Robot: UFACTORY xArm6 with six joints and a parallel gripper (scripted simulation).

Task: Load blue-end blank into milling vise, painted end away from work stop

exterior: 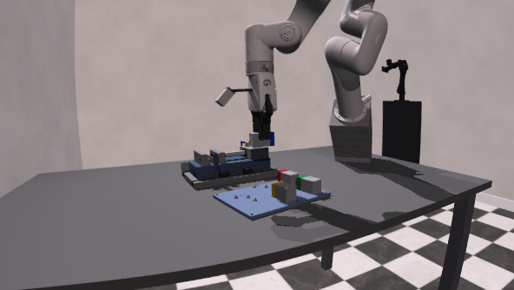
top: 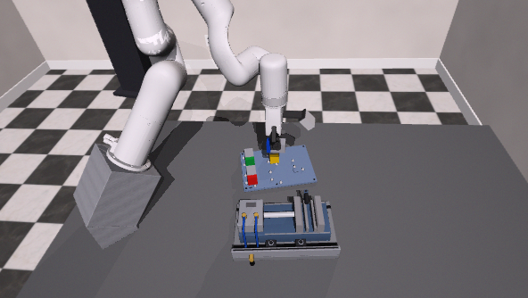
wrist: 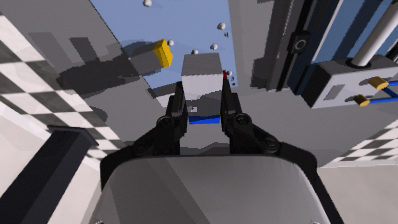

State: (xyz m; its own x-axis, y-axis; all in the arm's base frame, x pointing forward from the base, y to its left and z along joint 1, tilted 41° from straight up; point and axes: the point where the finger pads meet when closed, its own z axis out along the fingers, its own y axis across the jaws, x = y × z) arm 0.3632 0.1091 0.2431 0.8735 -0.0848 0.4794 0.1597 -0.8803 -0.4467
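My gripper (top: 275, 144) (exterior: 262, 135) (wrist: 203, 92) is shut on the grey blank with the blue end (top: 268, 145) (exterior: 272, 139) (wrist: 204, 120). It holds the blank roughly level, well above the table, clear of the vise. In the top view the blue end points left, and the blank's length runs across the jaws' direction. The fixed jaw (top: 319, 213) (exterior: 200, 158) stands at the vise's right end in the top view. The moving jaw (top: 299, 215) stands apart from it, with low bars (top: 306, 218) between. The dark work stop (top: 307, 197) is at their infeed-plate end.
The blue infeed plate (top: 287, 178) (exterior: 243, 207) (wrist: 185, 20) carries the yellow-ended blank (top: 274, 158) (exterior: 284, 191) (wrist: 163, 54), green-ended blank (top: 250, 160) (exterior: 311, 184) and red-ended blank (top: 252, 179) (exterior: 288, 175), plus small pegs. The vise's hose block (top: 251, 214) (wrist: 335, 87) stands opposite the fixed jaw.
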